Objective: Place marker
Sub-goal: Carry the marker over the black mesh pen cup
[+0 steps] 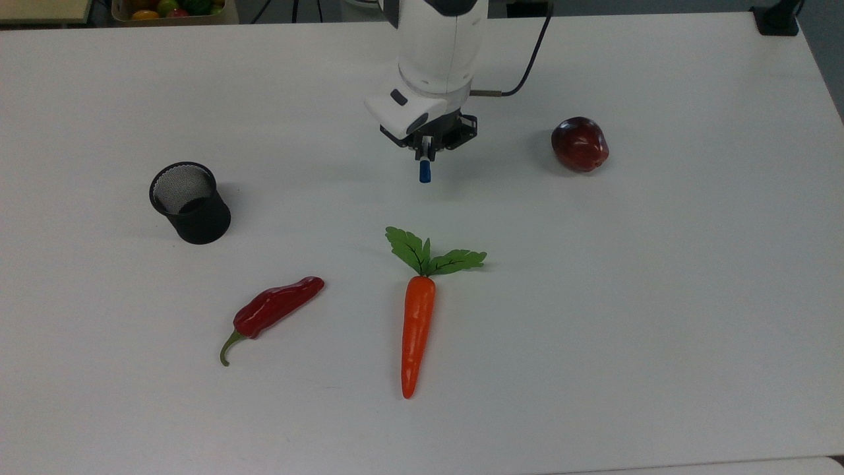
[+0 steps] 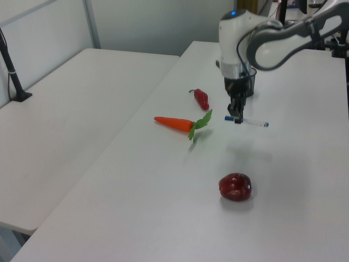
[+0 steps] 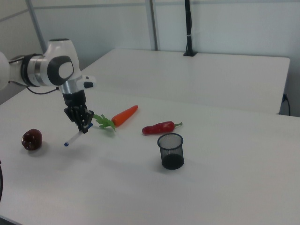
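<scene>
The marker is a slim white pen with a blue cap, and it hangs level above the white table. My gripper is shut on its capped end. In the top view the blue cap pokes out below the gripper, while the arm hides the marker's body. In the right view the marker slants down to the right view's left from the gripper, with its shadow on the table underneath.
A black mesh cup stands at the top view's left. A carrot and a red chili pepper lie nearer the front edge. A dark red apple sits at the top view's right. A fruit bin is behind the table.
</scene>
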Robot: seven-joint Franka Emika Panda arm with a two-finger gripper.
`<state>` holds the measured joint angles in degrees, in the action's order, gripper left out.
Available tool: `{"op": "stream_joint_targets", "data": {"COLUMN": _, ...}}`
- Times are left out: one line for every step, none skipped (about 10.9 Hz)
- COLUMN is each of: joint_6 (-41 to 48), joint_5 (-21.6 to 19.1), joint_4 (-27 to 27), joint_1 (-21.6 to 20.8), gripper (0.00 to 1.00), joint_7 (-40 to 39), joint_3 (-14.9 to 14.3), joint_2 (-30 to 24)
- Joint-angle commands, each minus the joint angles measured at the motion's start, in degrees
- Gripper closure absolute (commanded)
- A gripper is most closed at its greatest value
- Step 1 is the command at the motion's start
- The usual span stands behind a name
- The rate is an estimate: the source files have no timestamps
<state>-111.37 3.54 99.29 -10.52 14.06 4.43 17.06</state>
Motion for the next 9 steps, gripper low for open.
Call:
{"op": "stream_joint_targets", "data": {"joint_6": 10.52, "joint_5": 0.24, "joint_4": -6.54, "joint_1": 1.45, "gripper": 0.91, "joint_7": 0.62, "joint_3": -0.65, "joint_2": -2.91}}
{"op": "stream_joint_targets", "data": {"joint_6": 12.91, "joint_5": 0.32, "joint_4": -9.26, "joint_1": 2.51, "gripper": 0.91, "joint_7": 0.53, "joint_3": -0.73, "joint_2": -3.43}}
{"op": "stream_joint_targets", "data": {"joint_6": 13.72, "joint_5": 0.32, "joint_4": -11.11, "joint_1": 4.34, "gripper": 0.90, "joint_7": 0.44, "joint_3": -0.82, "joint_2": -4.05}}
{"op": "stream_joint_targets", "data": {"joint_6": 13.64, "joint_5": 0.50, "joint_4": -11.65, "joint_1": 6.36, "gripper": 0.90, "joint_7": 0.18, "joint_3": -0.82, "joint_2": -5.19}}
{"op": "stream_joint_targets", "data": {"joint_6": 13.11, "joint_5": 0.85, "joint_4": -11.75, "joint_1": 8.21, "gripper": 0.90, "joint_7": -1.31, "joint_3": -0.82, "joint_2": -6.24}}
{"op": "stream_joint_targets", "data": {"joint_6": 12.85, "joint_5": 1.81, "joint_4": -11.75, "joint_1": 11.01, "gripper": 0.90, "joint_7": -3.67, "joint_3": -0.82, "joint_2": -6.86}}
{"op": "stream_joint_targets", "data": {"joint_6": 11.54, "joint_5": 1.99, "joint_4": -11.83, "joint_1": 13.22, "gripper": 0.90, "joint_7": -5.69, "joint_3": -0.82, "joint_2": -7.04}}
{"op": "stream_joint_targets", "data": {"joint_6": 7.61, "joint_5": 2.43, "joint_4": -12.97, "joint_1": 15.59, "gripper": 0.90, "joint_7": -7.45, "joint_3": -0.82, "joint_2": -7.04}}
{"op": "stream_joint_targets", "data": {"joint_6": 3.48, "joint_5": 2.61, "joint_4": -12.98, "joint_1": 17.88, "gripper": 0.90, "joint_7": -9.47, "joint_3": -0.82, "joint_2": -6.87}}
